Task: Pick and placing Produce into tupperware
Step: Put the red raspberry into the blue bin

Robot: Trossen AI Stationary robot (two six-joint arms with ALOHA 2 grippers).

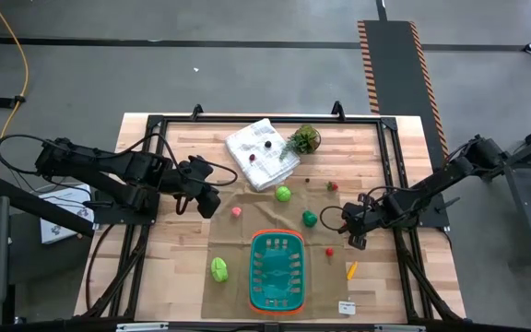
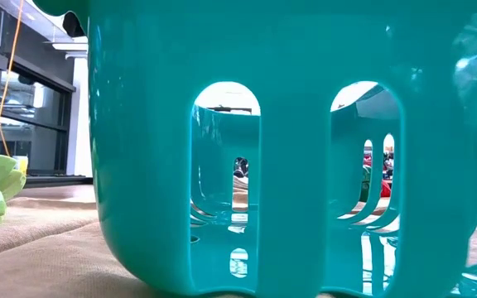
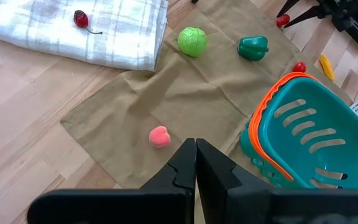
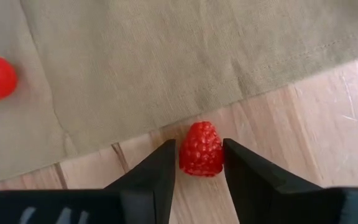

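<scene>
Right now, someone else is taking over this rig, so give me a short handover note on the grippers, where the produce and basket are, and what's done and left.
Right gripper: open, fingers either side of a red raspberry on bare wood just off the tan cloth; not yet closed on it.
Left gripper: shut, holding nothing, above the cloth near the pink piece.
Teal basket with orange rim: on the cloth at the table's front, appears empty.
Done: nothing placed yet.
Left: raspberry, pink piece, round green piece, dark green pepper, light green leafy piece, small red piece, yellow-orange piece, a red piece farther back, and the dark red one on the white towel.
</scene>
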